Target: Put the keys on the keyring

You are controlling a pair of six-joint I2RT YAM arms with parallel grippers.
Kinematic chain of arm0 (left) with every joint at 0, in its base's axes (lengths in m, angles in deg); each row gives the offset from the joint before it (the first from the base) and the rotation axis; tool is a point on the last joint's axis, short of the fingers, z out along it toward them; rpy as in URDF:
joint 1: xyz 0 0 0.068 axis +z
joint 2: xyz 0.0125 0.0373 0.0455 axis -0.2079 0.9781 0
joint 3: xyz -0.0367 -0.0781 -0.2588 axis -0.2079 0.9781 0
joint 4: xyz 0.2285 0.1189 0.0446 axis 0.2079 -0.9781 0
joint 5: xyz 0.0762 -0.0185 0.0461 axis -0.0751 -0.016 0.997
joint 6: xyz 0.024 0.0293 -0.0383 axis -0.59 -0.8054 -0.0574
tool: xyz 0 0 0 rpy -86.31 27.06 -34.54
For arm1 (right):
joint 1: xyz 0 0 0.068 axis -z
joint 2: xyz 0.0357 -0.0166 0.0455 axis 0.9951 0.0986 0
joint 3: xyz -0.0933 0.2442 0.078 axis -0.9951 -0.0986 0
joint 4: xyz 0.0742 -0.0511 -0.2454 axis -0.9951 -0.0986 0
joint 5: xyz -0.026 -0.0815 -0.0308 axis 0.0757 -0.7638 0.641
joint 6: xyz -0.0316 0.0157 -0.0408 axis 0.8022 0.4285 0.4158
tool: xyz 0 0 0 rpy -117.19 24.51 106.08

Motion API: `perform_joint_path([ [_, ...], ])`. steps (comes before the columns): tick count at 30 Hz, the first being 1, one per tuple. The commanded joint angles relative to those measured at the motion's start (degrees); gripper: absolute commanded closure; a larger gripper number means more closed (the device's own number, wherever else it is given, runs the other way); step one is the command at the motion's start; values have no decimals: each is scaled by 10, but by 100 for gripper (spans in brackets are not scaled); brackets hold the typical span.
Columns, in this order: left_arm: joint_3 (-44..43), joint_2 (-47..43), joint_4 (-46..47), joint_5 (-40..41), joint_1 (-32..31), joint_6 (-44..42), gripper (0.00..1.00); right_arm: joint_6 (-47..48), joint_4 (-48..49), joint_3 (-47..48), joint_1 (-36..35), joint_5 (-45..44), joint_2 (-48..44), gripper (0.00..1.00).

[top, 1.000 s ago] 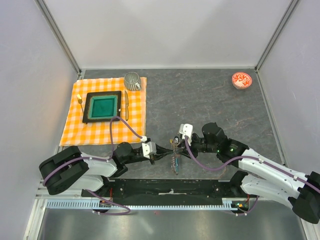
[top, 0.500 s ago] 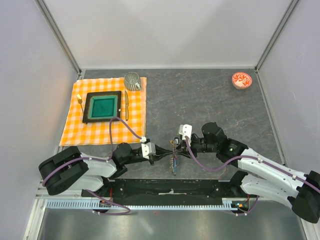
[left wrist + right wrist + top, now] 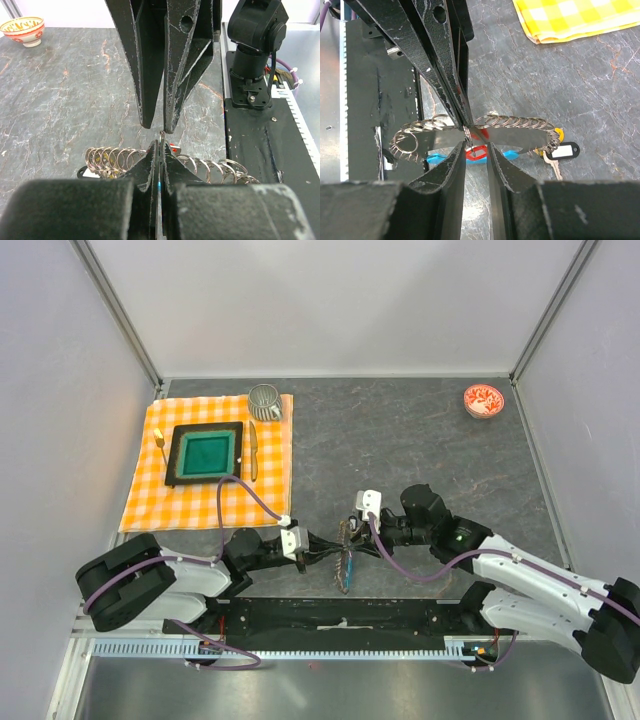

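Observation:
The keyring [image 3: 345, 568] is a loop of linked silver rings with a blue tag [image 3: 437, 159], held well above the table near the front edge. My left gripper [image 3: 333, 552] is shut on it; in the left wrist view [image 3: 161, 146] a thin ring and a sliver of blue sit between the pads. My right gripper [image 3: 352, 537] faces it tip to tip. Its jaws stand slightly apart around a small hanging ring and a red tag [image 3: 477, 151]. A yellow tag [image 3: 559, 134], a black-and-white tag [image 3: 563, 150] and a key [image 3: 551, 163] hang at the chain's right end.
An orange checked cloth [image 3: 270, 475] at the left holds a black tray [image 3: 205, 477], a metal mug [image 3: 264, 400] and yellow-handled cutlery [image 3: 252, 450]. A red-patterned bowl [image 3: 484, 400] sits far right. The black base rail [image 3: 340, 618] lies just in front of the keyring.
Both grippers and the keyring have shifted slightly left and toward the near edge. The right gripper has closed somewhat; the left is still shut.

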State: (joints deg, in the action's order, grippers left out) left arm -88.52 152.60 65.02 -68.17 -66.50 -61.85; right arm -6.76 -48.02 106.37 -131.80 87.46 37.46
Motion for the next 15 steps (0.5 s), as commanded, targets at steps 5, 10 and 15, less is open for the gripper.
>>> perform_joint_path([
  [5, 2, -9, 158, 4, -1, 14, 98, 4, 28, 0, 1, 32, 9, 69],
  [10, 1, -10, 160, 3, -1, 15, 98, 2, 33, -1, 1, 44, 17, 68],
  [15, 2, -17, 160, 4, -1, 14, 98, 3, 32, -1, 1, 45, 18, 73],
])
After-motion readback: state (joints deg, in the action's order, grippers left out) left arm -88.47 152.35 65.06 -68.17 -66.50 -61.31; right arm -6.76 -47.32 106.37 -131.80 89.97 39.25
